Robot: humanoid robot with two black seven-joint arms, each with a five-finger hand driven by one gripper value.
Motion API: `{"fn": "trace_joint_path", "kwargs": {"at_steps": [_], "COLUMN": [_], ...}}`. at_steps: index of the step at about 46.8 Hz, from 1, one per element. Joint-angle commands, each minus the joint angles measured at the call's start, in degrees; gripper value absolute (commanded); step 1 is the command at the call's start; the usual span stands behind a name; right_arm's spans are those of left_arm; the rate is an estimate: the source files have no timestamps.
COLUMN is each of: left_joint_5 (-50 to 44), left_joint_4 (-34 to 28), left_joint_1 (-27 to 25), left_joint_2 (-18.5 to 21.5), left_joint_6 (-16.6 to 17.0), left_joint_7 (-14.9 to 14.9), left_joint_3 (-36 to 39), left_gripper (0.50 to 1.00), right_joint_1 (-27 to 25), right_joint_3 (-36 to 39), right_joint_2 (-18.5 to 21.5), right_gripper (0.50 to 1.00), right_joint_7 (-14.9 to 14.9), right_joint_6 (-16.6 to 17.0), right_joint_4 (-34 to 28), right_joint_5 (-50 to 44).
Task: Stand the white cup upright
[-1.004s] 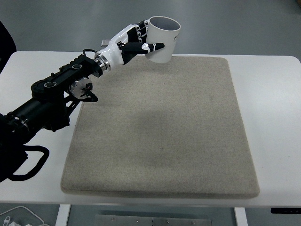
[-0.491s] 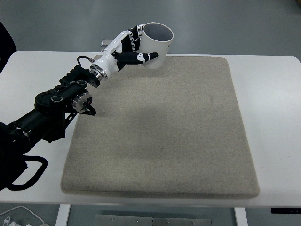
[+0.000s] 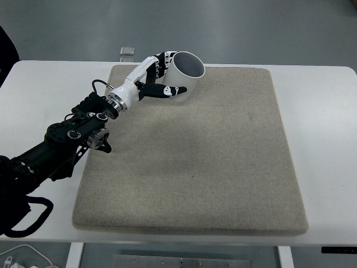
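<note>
Left hand (image 3: 157, 78) grasps the white cup (image 3: 184, 77): fingers (image 3: 160, 61) wrap its far-left side, thumb (image 3: 167, 90) lies across its near side. Cup sits mouth-up, tilted slightly, close to the middle of the beige mat's far edge; contact between its base and the mat cannot be confirmed. Left arm reaches in from the near-left over the white table (image 3: 323, 111). A small grey object (image 3: 128, 51) sits at the table's far edge, behind the hand.
</note>
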Motion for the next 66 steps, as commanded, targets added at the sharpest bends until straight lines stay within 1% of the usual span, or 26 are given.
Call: {"fn": "trace_joint_path", "kwargs": {"at_steps": [1,21,26,28,32,37,41,43,44,46,49,50,53,55,60,63,66], "left_joint_5": [-0.09,-0.71,-0.79,-0.88,-1.58,-3.34,-4.75,-5.27,-5.54,-5.80,-5.98,-6.15,-6.33,-6.33,-6.33,-6.33,-6.33], "left_joint_4": [-0.02,-0.46,-0.55,-0.99,-2.04,-2.48,-2.48,-2.48,-2.48,-2.48,-2.48,-2.57,-2.57,-2.57,-2.57,-2.57,-2.57], "left_joint_1": [0.04,2.77,3.47,3.56,3.73,4.09,4.17,4.17,4.17,4.17,4.35,4.35,4.35,4.35,4.35,4.35,4.35], "left_joint_2": [0.00,-0.18,-0.18,-0.18,-0.18,-0.18,-0.18,-0.18,-0.18,-0.18,-0.09,-0.17,-0.09,-0.09,0.00,0.00,0.00], "left_joint_6": [0.86,1.04,1.03,1.03,1.03,1.03,1.03,1.03,1.03,1.03,1.03,1.03,1.03,1.03,1.03,1.03,0.95], "left_joint_7": [0.01,0.01,0.01,0.01,0.01,0.01,0.01,0.01,0.01,0.01,0.01,0.01,0.01,0.01,0.01,0.01,0.01], "left_joint_3": [1.10,1.10,1.01,0.84,0.75,0.66,0.66,0.66,0.66,0.66,0.66,0.66,0.57,0.57,0.40,0.31,0.31], "left_gripper": [0.516,0.521,0.531,0.544,0.600,0.690,0.750,0.801,0.818,0.848,0.866,0.878,0.936,0.953,0.966,0.992,0.992], "right_joint_1": [0.00,0.00,0.00,0.00,0.00,0.00,0.00,0.00,0.00,0.00,0.00,0.00,0.00,0.00,0.00,0.00,0.00], "right_joint_3": [0.01,0.01,0.01,0.01,0.01,0.01,0.01,0.01,0.01,0.01,0.01,0.01,0.01,0.01,0.01,0.01,0.01], "right_joint_2": [0.00,0.00,0.00,0.00,0.00,0.00,0.00,0.00,0.00,0.00,0.00,0.00,0.00,0.00,0.00,0.00,0.00], "right_gripper": [0.930,0.930,0.930,0.930,0.930,0.930,0.930,0.930,0.930,0.930,0.928,0.930,0.930,0.930,0.930,0.930,0.930], "right_joint_7": [0.00,0.00,0.00,0.00,0.00,0.00,0.00,0.00,0.00,0.00,0.00,0.00,0.00,0.00,0.00,0.00,0.00], "right_joint_6": [0.00,0.00,0.00,0.00,0.00,0.00,0.00,0.00,0.00,0.00,0.00,0.00,0.00,0.00,0.00,0.00,0.00], "right_joint_4": [0.00,0.00,0.00,0.00,0.00,0.00,0.00,0.00,0.00,0.00,0.00,0.00,0.00,0.00,0.00,0.00,0.00], "right_joint_5": [0.00,0.00,0.00,0.00,0.00,0.00,0.00,0.00,0.00,0.00,0.00,0.00,0.00,0.00,0.00,0.00,0.00]}}
